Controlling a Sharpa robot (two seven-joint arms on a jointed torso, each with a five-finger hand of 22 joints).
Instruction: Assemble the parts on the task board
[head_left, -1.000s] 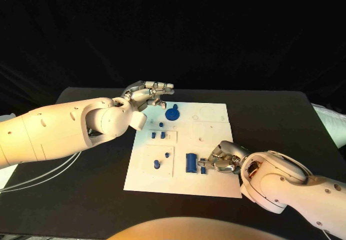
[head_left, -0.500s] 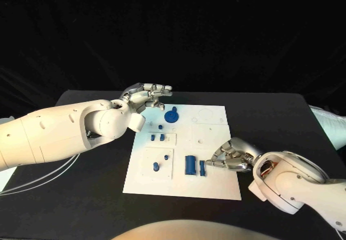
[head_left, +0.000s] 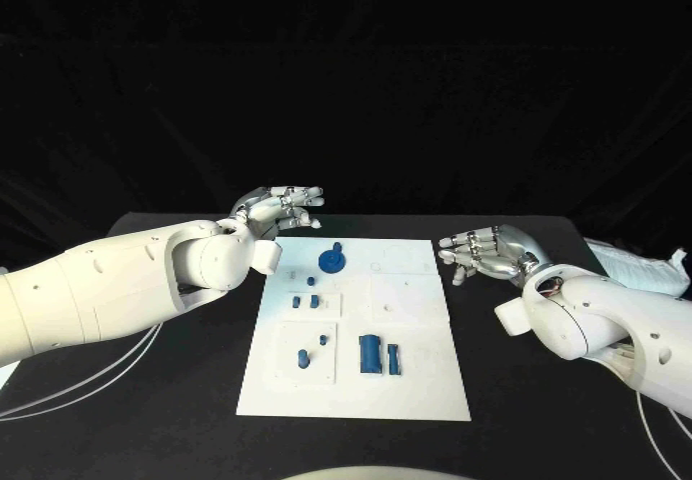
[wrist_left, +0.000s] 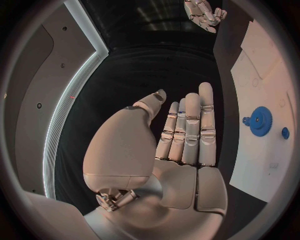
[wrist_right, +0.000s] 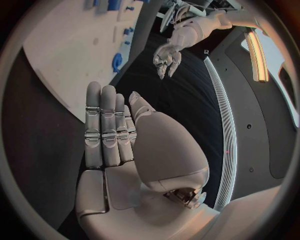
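Head view puts the white task board (head_left: 418, 385) in the lower middle of the frame on the black table (head_left: 173, 400), with the blue parts spread down its left and centre. A round blue gear (head_left: 333, 262) with a small knob on it sits near the board's upper edge. Below it two small blue pegs (head_left: 304, 300) stand side by side, further down lie a small blue piece (head_left: 303, 356) and a tiny peg (head_left: 323, 340), and right of those a thicker blue cylinder (head_left: 371, 353) lies beside a slim blue bar (head_left: 394, 360).

At the left of the frame the left hand (head_left: 278, 208) is raised just off the board's upper left corner, fingers apart and holding nothing. At the right of the frame the right hand (head_left: 485, 252) is lifted beside the board's upper right corner, fingers loosely spread, nothing in it.

Left wrist view shows the left hand (wrist_left: 181, 135) flat with fingers extended together and empty, the gear (wrist_left: 260, 121) on the board at the right of the frame. Right wrist view shows the right hand (wrist_right: 115, 130) likewise extended and empty
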